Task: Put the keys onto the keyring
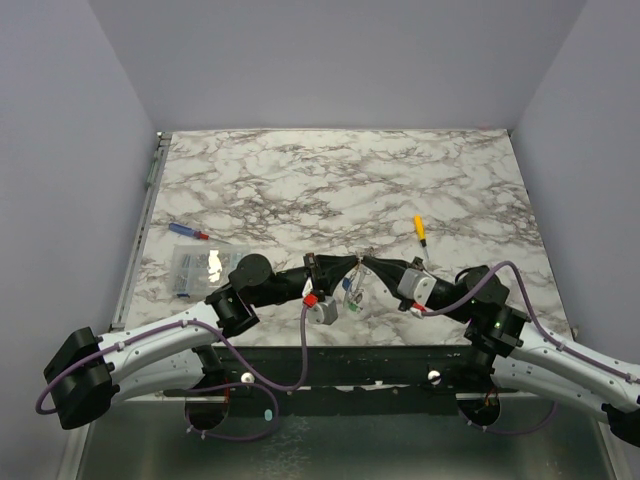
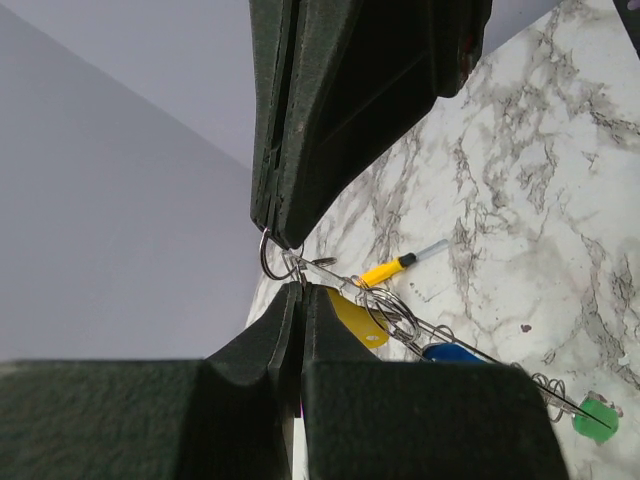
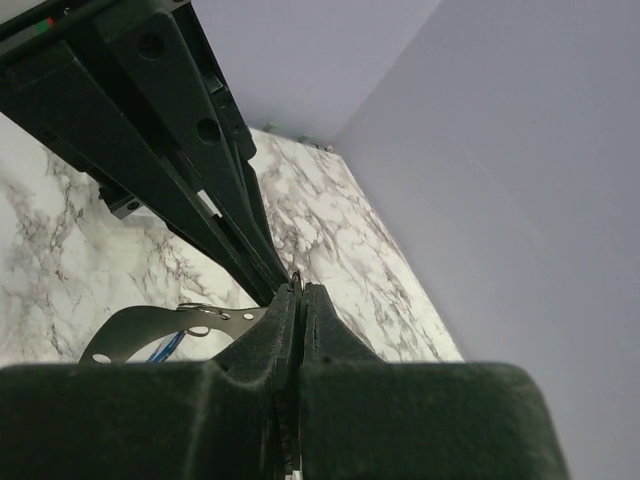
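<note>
Both grippers meet tip to tip above the table's near edge. My left gripper (image 1: 352,263) (image 2: 299,286) is shut, its tips pinching the thin silver keyring (image 2: 263,255) wire. Facing it, my right gripper (image 1: 367,265) (image 3: 300,289) is also shut, and a bit of the wire loop pokes out from between its pads. Along the wire hang a yellow-headed key (image 2: 356,319), a blue-headed key (image 2: 450,352) and a green-headed key (image 2: 597,419) (image 1: 353,306). A grey key (image 3: 140,327) shows in the right wrist view.
A yellow screwdriver (image 1: 421,229) (image 2: 394,267) lies on the marble table (image 1: 330,180) right of centre. At the left lie a clear plastic packet (image 1: 196,268) and a blue-and-red stick (image 1: 188,231). Purple walls enclose the table on three sides.
</note>
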`<state>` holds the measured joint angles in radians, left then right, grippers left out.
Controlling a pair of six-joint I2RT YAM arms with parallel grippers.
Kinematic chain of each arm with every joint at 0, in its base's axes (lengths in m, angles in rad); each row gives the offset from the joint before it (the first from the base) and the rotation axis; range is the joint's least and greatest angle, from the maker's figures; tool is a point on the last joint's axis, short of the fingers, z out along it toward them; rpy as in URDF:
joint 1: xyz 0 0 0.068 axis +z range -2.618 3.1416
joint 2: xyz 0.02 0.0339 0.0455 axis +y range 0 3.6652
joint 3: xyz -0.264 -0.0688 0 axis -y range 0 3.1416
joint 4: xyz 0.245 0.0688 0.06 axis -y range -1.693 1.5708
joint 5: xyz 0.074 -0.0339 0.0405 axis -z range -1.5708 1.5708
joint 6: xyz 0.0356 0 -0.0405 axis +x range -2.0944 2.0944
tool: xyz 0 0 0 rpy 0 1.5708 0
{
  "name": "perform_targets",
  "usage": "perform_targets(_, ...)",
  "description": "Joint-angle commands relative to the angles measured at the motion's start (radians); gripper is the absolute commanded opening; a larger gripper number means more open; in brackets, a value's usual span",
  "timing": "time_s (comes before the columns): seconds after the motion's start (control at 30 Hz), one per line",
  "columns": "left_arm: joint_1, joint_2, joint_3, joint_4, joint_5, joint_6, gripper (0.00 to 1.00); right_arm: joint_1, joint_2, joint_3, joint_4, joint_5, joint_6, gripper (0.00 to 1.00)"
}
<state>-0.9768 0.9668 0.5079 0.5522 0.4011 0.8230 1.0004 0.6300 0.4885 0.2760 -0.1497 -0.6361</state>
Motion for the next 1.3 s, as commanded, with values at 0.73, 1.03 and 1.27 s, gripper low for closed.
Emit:
perform_targets(0.73, -0.006, -0.018, -0.016, 0.030, -0.021, 0.010, 0.00, 0.004, 0.027, -0.004, 0.087, 0.032, 0.016, 0.01)
perform_targets(1.03, -0.006, -0.029, -0.021, 0.031, -0.063, 0.032, 0.00, 0.004, 0.041, -0.007, 0.077, 0.044, 0.007, 0.01)
perform_targets(1.27, -0.005, -0.036, -0.025, 0.031, -0.118, 0.054, 0.00, 0.004, 0.056, -0.002, 0.074, 0.039, 0.005, 0.01)
